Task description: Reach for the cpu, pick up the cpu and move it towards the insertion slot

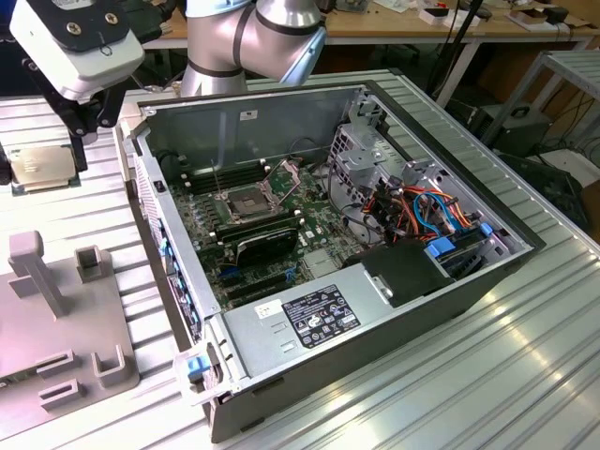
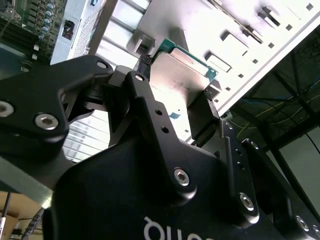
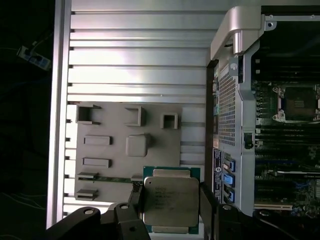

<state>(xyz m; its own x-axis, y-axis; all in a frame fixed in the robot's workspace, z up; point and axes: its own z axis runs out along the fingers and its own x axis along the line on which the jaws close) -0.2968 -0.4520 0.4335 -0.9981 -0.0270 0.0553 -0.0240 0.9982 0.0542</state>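
The cpu (image 1: 37,172) is a flat square chip with a silvery-tan face and a green edge. It hangs at the exterior view's left, outside the open computer case, above the ribbed table. My gripper (image 1: 43,159) is shut on it, one black finger (image 3: 137,198) on each of two opposite edges. Both wrist views show the chip (image 3: 170,201) (image 2: 183,74) clamped between the fingers (image 2: 145,67). The insertion slot (image 1: 246,202) (image 3: 299,102), a square socket with a shiny frame and raised lever, sits on the motherboard inside the case, well toward the exterior view's right of the chip.
A grey fixture plate (image 1: 56,309) (image 3: 115,150) with raised holders lies on the table below and beside the chip. The case's side wall (image 1: 141,187) stands between chip and motherboard. Inside are a black graphics card (image 1: 267,239), a drive cage (image 1: 375,159) and a power supply (image 1: 309,314).
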